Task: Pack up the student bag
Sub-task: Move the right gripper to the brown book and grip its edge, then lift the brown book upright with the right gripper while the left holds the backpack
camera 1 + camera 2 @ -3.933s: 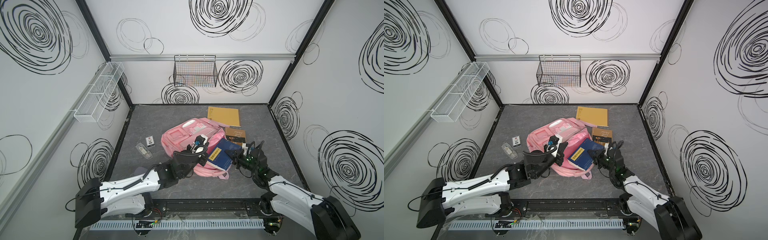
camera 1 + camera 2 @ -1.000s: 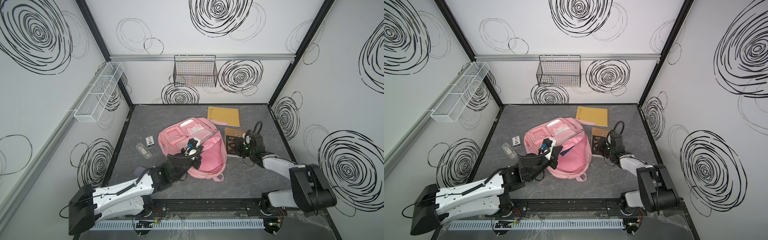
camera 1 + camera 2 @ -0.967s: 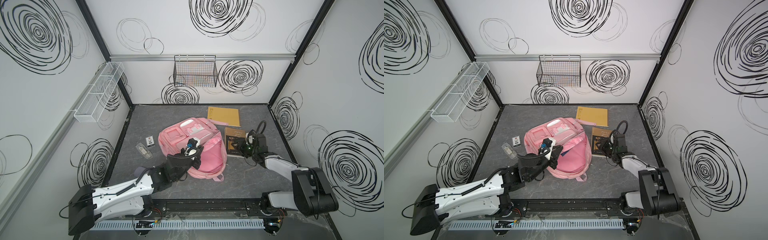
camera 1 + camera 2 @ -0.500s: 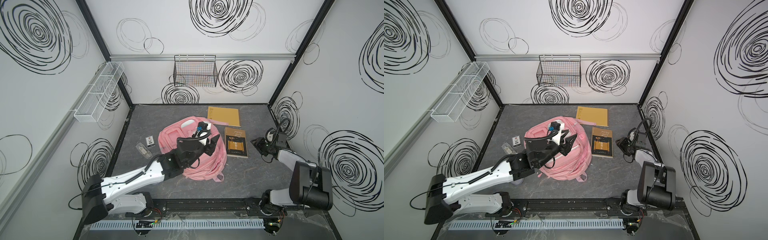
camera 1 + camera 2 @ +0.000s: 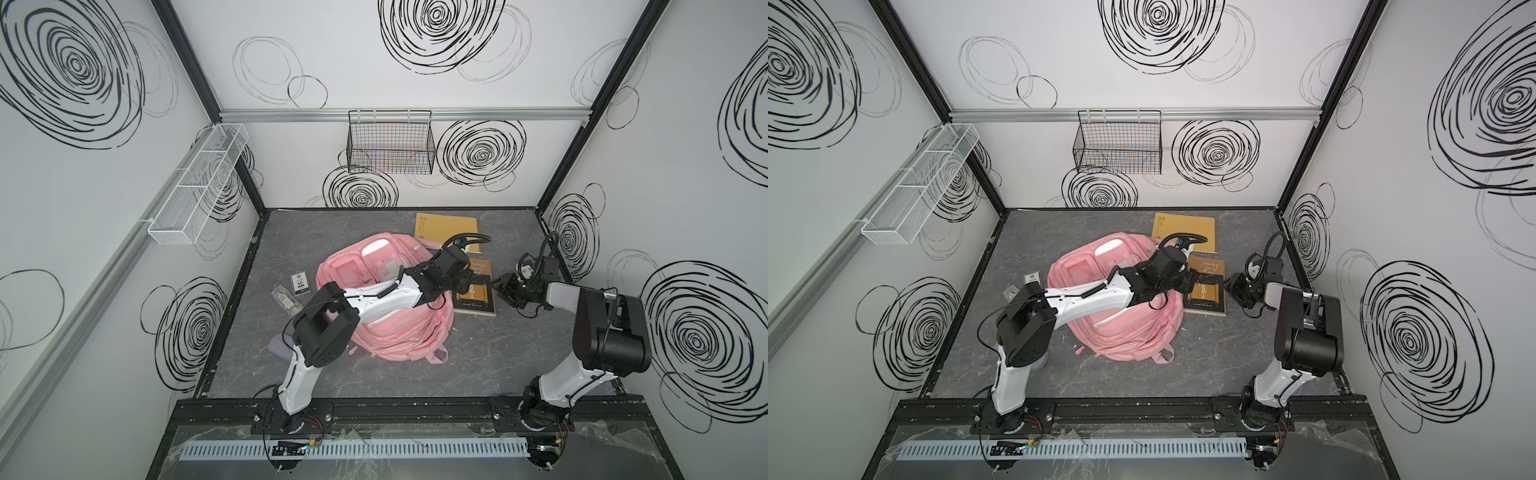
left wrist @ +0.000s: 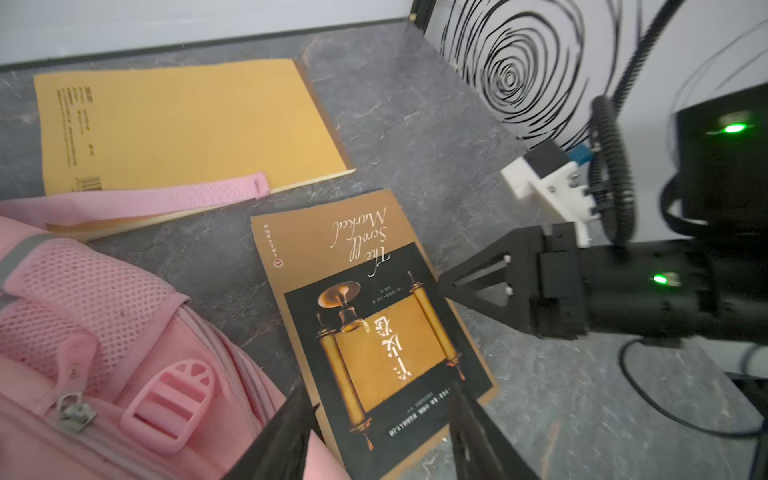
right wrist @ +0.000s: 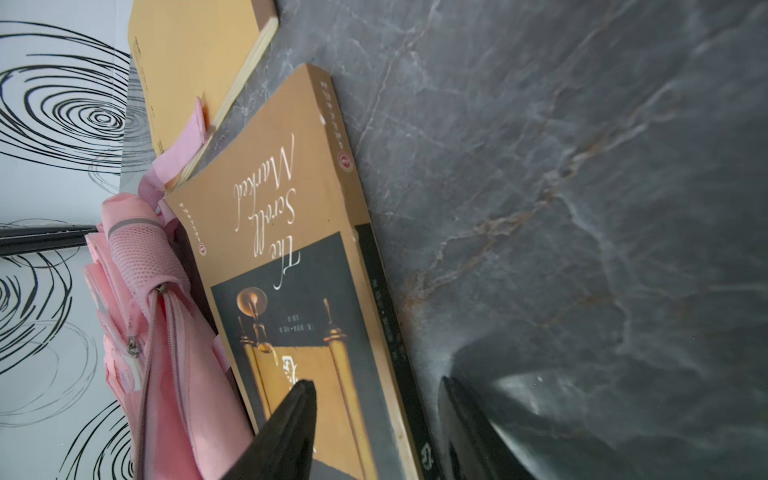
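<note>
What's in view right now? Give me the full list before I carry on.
student bag: one, pink, middle of the table
table: one, dark grey marbled
book "The Scroll Marked": one, brown and black, flat, right of the bag
large book: one, yellow, at the back, a bag strap across its corner
small card: one, black and white, left of the bag
clear case: one, transparent, beside the card
soft object: one, lilac, partly hidden behind the left arm
wire basket: one, black, back wall
mesh shelf: one, white, left wall
left gripper: black, fingers apart above the brown book
right gripper: black, fingers apart at that book's right edge
</note>
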### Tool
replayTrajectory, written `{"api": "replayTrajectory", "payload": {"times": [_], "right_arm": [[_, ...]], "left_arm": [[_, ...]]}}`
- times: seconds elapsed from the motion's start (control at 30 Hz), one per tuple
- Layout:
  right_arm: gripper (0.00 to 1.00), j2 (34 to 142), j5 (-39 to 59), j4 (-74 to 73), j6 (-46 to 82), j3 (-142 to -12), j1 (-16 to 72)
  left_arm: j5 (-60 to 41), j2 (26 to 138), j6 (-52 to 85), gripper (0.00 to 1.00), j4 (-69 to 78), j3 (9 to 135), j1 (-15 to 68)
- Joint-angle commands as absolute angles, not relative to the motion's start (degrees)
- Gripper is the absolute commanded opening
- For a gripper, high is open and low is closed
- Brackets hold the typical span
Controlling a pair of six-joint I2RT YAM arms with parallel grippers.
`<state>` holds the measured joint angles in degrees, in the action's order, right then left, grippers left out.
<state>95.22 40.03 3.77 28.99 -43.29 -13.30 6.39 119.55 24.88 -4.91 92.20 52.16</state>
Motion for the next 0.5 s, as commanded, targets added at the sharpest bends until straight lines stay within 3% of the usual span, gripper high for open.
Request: {"api": "replayTrajectory", "payload": {"times": [0.0, 0.47], "right_arm": [[0.52, 95.6, 40.9, 5.6, 26.5, -43.8, -12.7], [0.52, 96.3, 49.1, 2.6, 26.6, -39.8, -12.2]], "left_arm": [[6.0, 123.0, 26.8, 0.58, -7.9, 96.4, 50.8], [0.7, 136.1, 29.4, 0.57, -10.9, 103.8, 48.2]]}}
